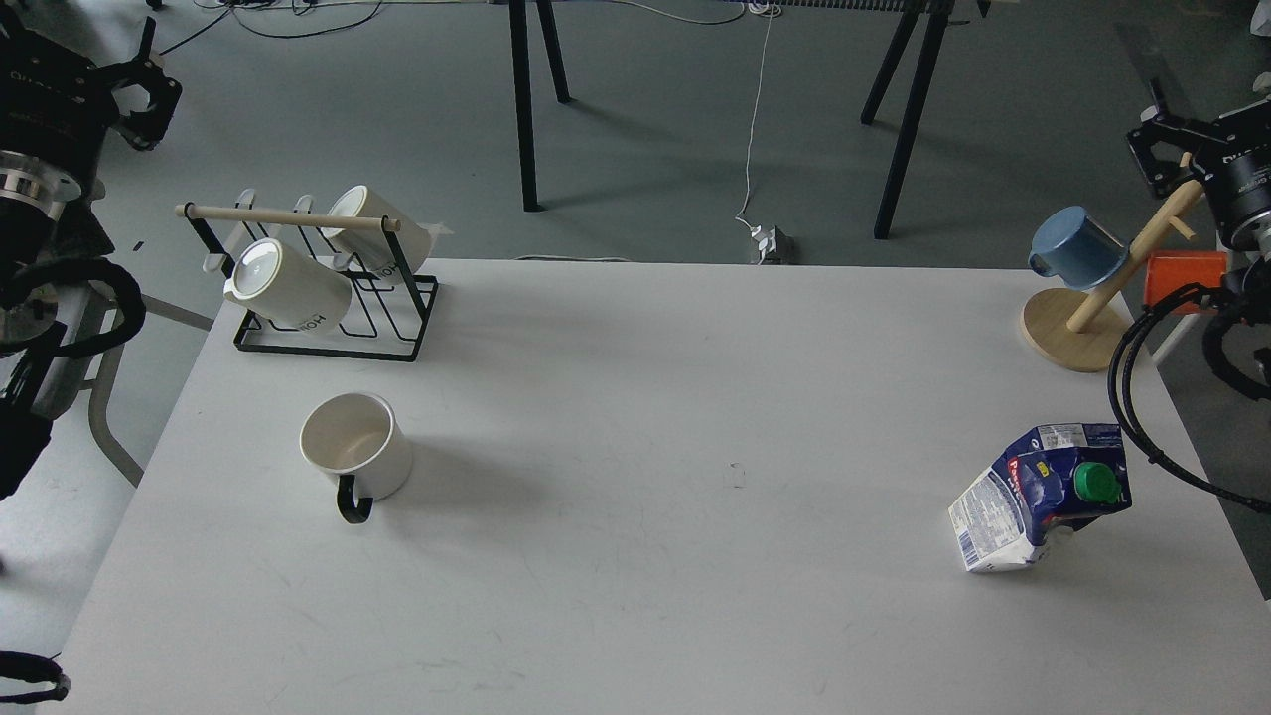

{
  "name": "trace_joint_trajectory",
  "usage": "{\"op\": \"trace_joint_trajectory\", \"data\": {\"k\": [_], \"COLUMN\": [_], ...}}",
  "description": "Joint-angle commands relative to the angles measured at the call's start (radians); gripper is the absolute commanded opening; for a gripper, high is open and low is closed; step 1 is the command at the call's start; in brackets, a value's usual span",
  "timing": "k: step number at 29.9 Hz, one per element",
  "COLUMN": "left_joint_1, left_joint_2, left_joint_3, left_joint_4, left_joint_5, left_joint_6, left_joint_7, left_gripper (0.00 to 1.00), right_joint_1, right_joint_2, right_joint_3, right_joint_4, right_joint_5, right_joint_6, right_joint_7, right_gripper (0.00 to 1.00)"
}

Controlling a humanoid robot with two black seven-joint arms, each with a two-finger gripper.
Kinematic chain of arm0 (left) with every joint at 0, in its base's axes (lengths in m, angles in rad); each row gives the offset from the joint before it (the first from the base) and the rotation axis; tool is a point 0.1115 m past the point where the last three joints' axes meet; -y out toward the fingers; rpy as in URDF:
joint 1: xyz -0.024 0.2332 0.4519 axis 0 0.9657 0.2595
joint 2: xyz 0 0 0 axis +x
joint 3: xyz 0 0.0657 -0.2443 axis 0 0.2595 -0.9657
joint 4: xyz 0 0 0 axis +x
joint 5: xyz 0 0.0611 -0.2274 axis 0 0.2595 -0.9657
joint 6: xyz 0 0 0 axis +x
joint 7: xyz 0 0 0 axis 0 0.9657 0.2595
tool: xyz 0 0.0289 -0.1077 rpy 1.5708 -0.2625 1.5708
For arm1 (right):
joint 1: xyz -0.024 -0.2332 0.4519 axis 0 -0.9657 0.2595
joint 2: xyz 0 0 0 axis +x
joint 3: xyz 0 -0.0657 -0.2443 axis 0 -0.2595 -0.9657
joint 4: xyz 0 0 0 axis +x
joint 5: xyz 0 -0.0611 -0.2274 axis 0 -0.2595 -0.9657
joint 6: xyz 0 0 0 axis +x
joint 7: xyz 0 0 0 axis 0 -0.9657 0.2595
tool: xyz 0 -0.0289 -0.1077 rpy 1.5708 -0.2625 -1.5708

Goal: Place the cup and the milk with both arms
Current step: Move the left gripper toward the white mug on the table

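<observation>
A: From the head view, where's everything?

B: The cup [355,447] stands upright on the table [695,397], front-left; the milk carton [1041,495] stands far right.

A: Handling?

B: Ceramic, rigid, breakable: take its rim or black handle. The carton probably dents.

A: Obstacles?

B: Wire rack [328,298] behind the cup, mug tree [1087,298] behind the carton.

A: Jaws?

B: Left gripper [149,89] and right gripper [1157,149] both off the table; can't tell.

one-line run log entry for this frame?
phase: pre-grasp | left gripper: raised off table, holds nothing | right gripper: raised, holds nothing | cup: upright, table left | milk carton: table right, untouched
</observation>
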Motion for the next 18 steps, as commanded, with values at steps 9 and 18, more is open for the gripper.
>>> {"op": "trace_joint_trajectory", "data": {"k": [9, 18], "left_joint_1": [0.004, 0.104], "left_joint_2": [0.048, 0.221], "left_joint_3": [-0.001, 0.016], "left_joint_4": [-0.028, -0.267], "left_joint_5": [-0.007, 0.364], "left_joint_6": [-0.089, -0.173], "left_joint_7": [0.002, -0.045], "left_gripper": [1.00, 0.90], "right_joint_1": [0.017, 0.014], "right_joint_2": [-0.004, -0.028], "right_joint_3": [-0.032, -0.032], "right_joint_4": [0.029, 0.034], "right_joint_5": [0.000, 0.000], "right_joint_6": [0.000, 0.000], "right_joint_7": [-0.008, 0.000], "right_gripper": [0.99, 0.99]}}
